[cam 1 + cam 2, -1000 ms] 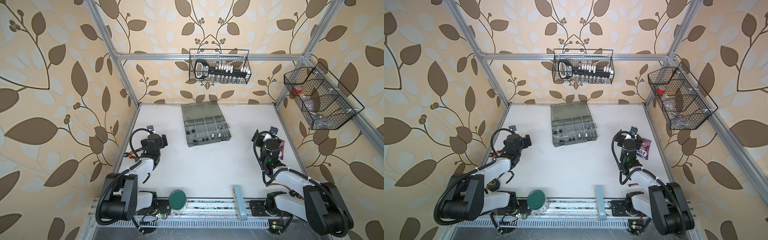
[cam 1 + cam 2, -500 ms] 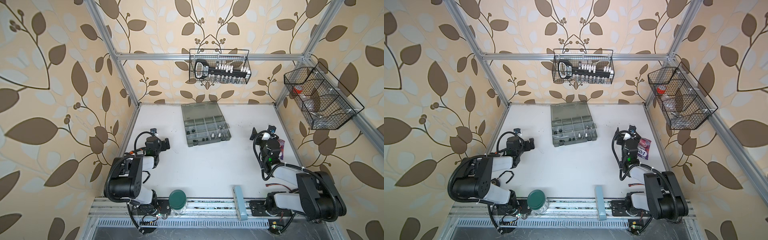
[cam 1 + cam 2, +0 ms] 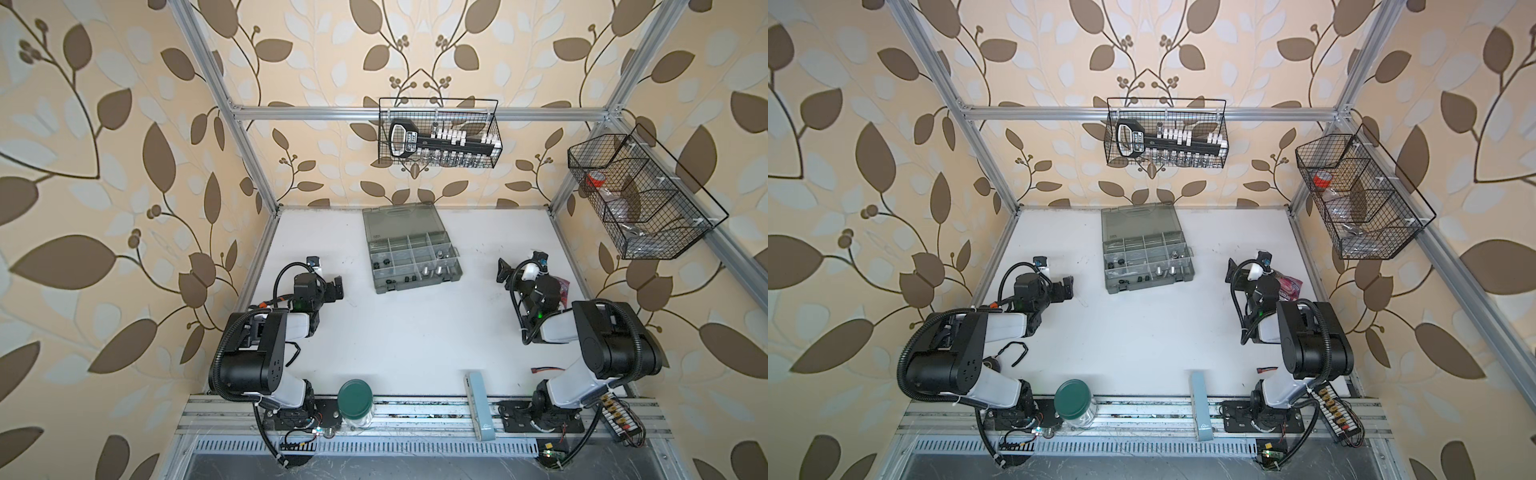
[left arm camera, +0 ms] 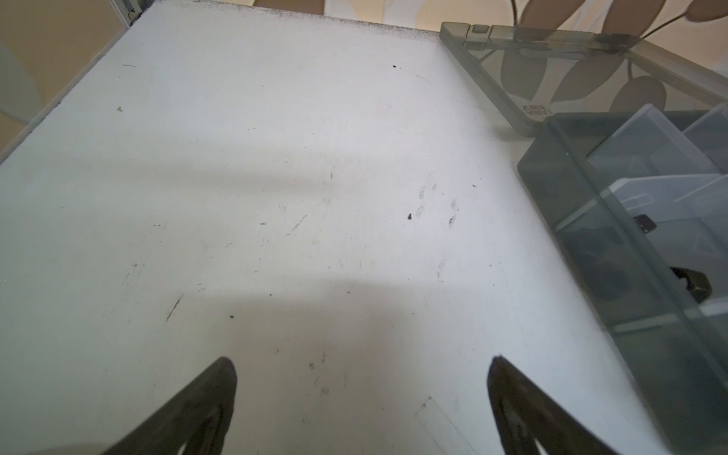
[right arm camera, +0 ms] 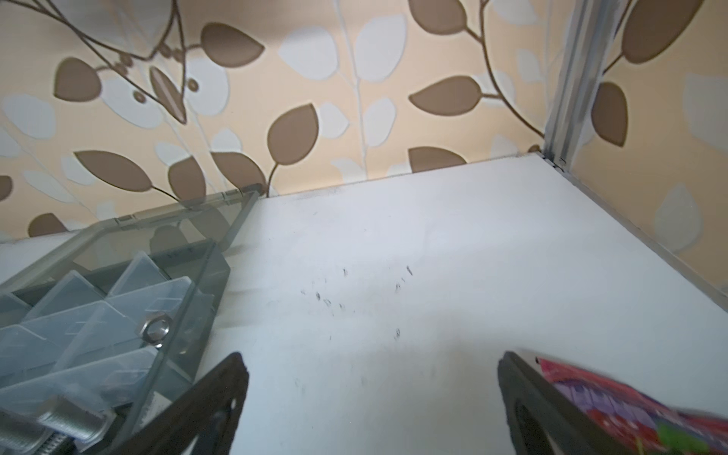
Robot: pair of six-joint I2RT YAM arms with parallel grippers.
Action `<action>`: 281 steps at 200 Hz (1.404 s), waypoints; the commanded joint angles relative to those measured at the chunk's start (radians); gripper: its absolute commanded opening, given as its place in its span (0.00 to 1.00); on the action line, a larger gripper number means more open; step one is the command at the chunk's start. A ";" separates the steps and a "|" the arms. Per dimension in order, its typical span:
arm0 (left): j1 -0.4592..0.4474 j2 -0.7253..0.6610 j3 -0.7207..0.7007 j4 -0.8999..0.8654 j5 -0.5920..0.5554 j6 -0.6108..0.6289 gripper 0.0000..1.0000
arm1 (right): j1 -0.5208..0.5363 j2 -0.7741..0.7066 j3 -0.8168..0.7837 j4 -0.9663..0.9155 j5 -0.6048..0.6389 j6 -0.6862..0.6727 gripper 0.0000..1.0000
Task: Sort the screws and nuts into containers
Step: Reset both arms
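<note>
Containers at twelve o'clock on worktop, long axis nine-to-three, lid lying toward twelve, silver screws inside, left fingers spread empty, right fingers likewise.

The worktop is showing a matt white face, lightly scuffed with dark marks. The containers are looking like smooth, translucent grey plastic, their dividers paler and clearer. A silver nut and the threaded screws are gleaming as bright metal, while a black fastener is reading duller. The left tool and right tool are showing a matt black finish. The wrapper is shining glossy. The baskets are appearing as thin black wire, the frame as pale brushed metal.
</note>
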 commanded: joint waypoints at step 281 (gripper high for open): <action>-0.011 -0.004 0.000 0.051 0.002 0.022 0.99 | -0.057 -0.238 -0.134 -0.121 -0.247 -0.135 0.99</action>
